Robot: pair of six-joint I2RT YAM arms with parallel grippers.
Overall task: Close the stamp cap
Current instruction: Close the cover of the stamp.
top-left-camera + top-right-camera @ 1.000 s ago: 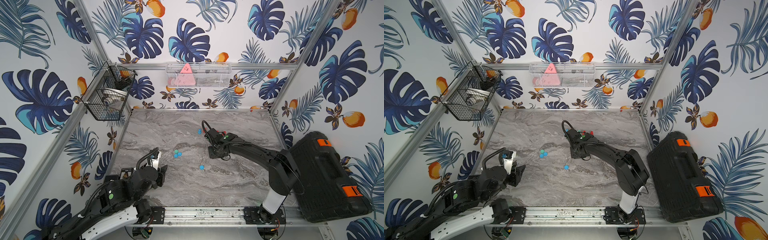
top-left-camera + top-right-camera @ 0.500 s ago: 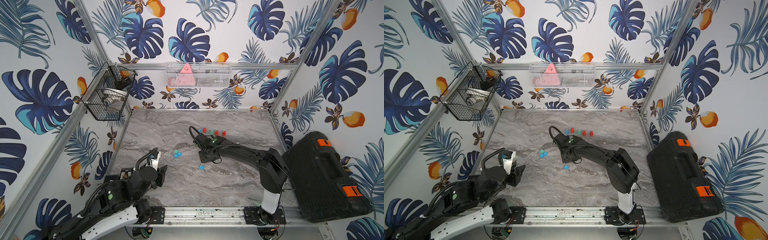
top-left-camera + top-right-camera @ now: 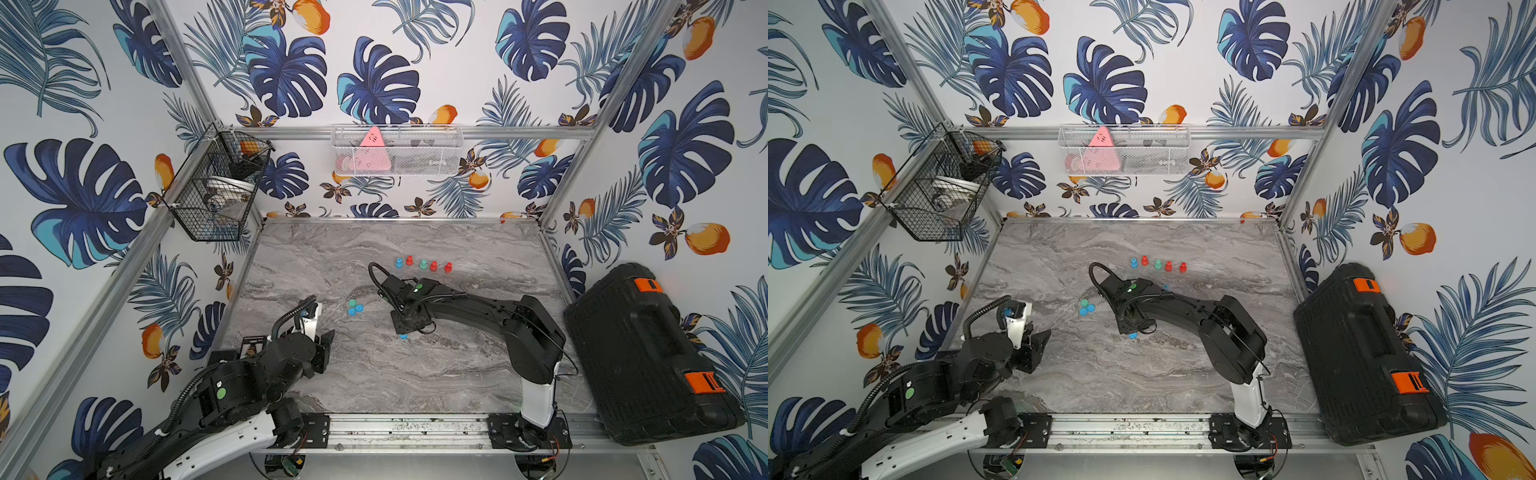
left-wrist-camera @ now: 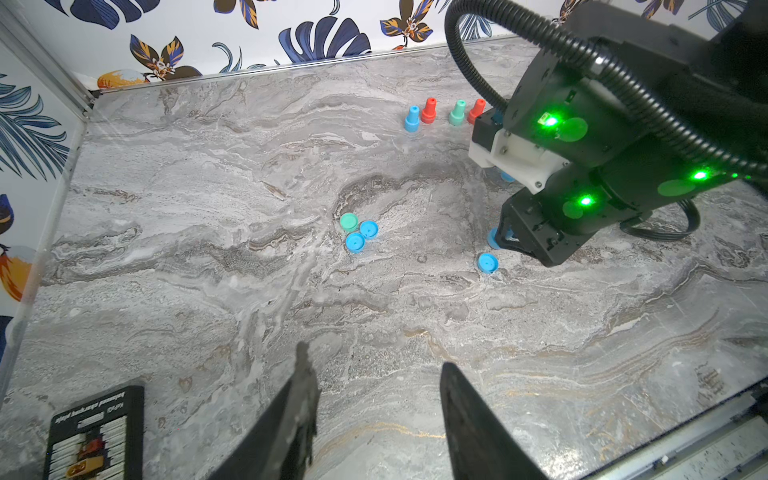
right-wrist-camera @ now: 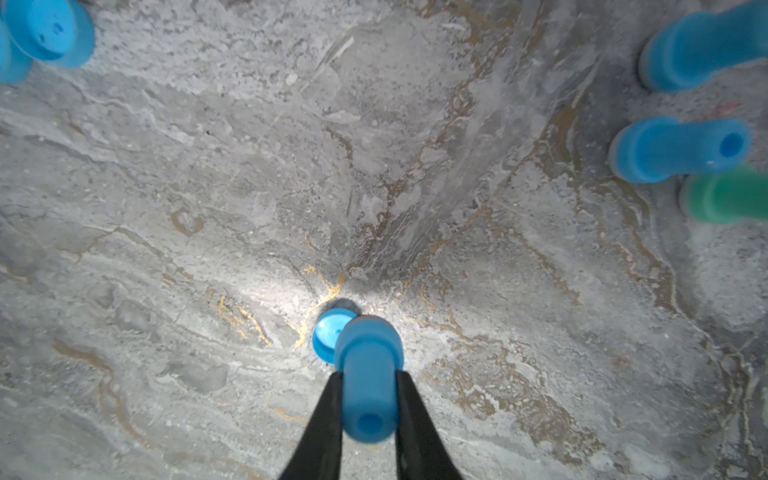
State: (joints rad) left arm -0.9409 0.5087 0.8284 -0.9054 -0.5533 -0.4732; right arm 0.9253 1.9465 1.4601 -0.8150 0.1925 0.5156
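Observation:
My right gripper (image 5: 368,376) is shut on a blue stamp (image 5: 368,365), held by its narrow stem with the wide base pointing down at the table. A loose blue cap (image 5: 326,338) lies on the marble just under that base, partly covered and a little off to one side. In both top views the right gripper (image 3: 405,328) hangs over this cap (image 3: 402,336) mid-table. The left wrist view shows the stamp (image 4: 494,239) slightly above and behind the cap (image 4: 487,262). My left gripper (image 4: 374,357) is open and empty near the front left.
A row of several red, blue and green stamps (image 3: 423,264) stands at the back. Three loose caps (image 3: 355,308) lie left of centre. A black case (image 3: 640,353) lies at the right, wire baskets (image 3: 216,187) hang on the walls, and a black card (image 4: 95,432) lies beside the left arm.
The right arm has carried the blue stamp from near the back row forward and left to over the lone blue cap. The left arm has not moved.

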